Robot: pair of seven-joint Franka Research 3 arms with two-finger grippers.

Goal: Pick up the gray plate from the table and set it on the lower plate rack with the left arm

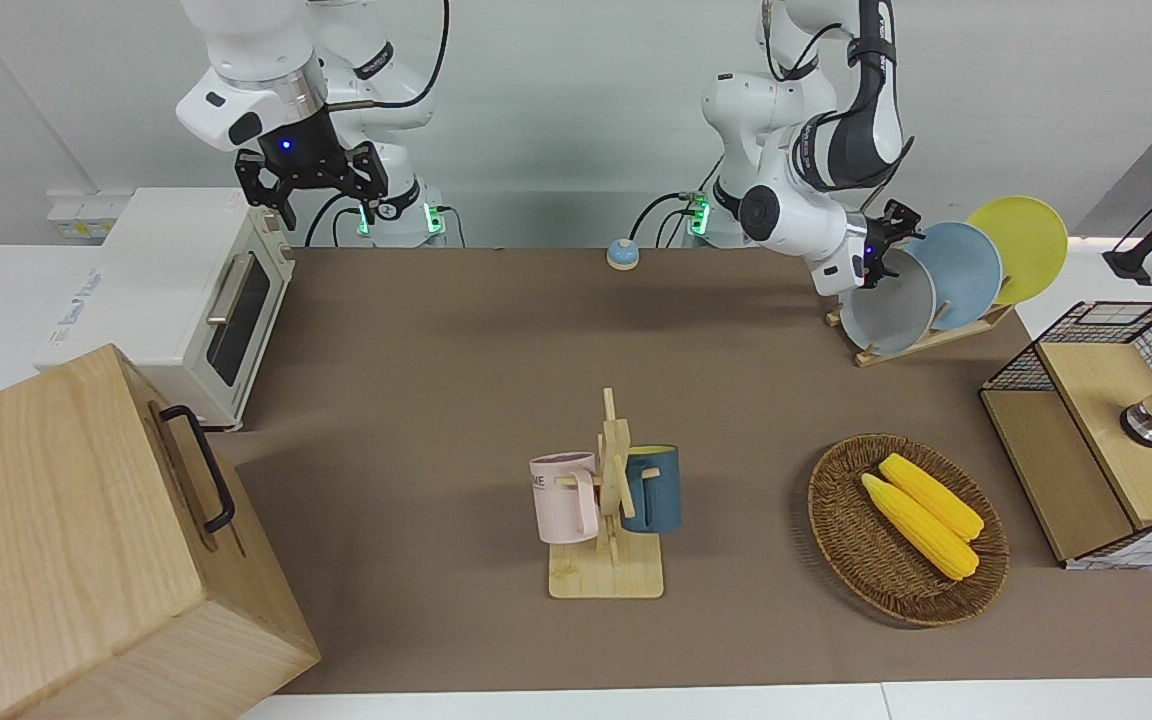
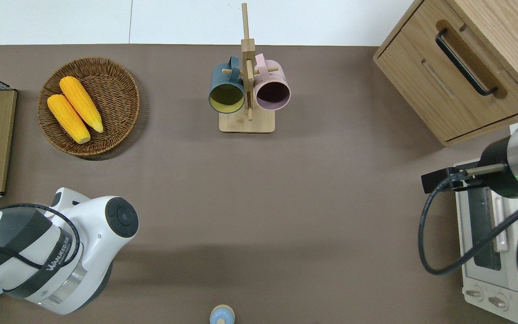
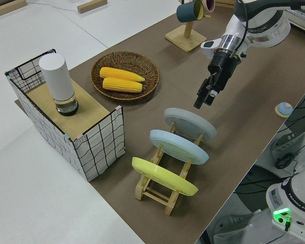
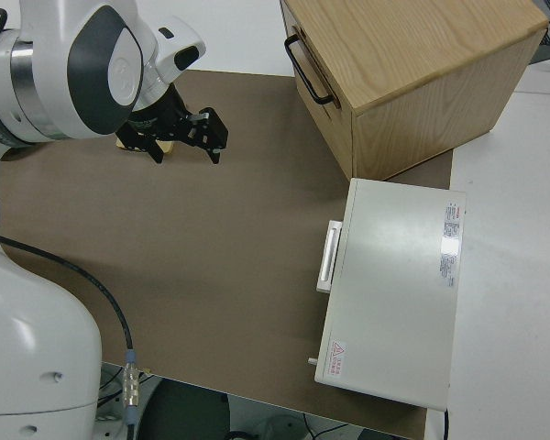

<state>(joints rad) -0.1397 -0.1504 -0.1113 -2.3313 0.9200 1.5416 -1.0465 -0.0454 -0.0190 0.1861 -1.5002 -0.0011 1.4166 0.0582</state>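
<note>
The gray plate (image 1: pixel 886 315) (image 3: pixel 190 124) stands tilted in the lower plate rack (image 1: pixel 936 338) (image 3: pixel 160 195), in the slot at the rack's low end, beside a light-blue plate (image 1: pixel 961 270) and a yellow plate (image 1: pixel 1024 245). My left gripper (image 1: pixel 884 248) (image 3: pixel 205 97) hovers just off the gray plate's upper rim, open, with a small gap to the plate and nothing between its fingers. In the overhead view the left arm (image 2: pixel 61 252) hides the rack and the plates. The right gripper (image 1: pixel 311 195) (image 4: pixel 183 137) is parked and open.
A mug tree (image 1: pixel 608 500) with a pink and a blue mug stands mid-table. A wicker basket (image 1: pixel 841 530) holds two corn cobs. A wire-sided wooden box (image 1: pixel 1086 440) sits by the rack. A toaster oven (image 1: pixel 191 300) and wooden cabinet (image 1: pixel 86 540) occupy the right arm's end.
</note>
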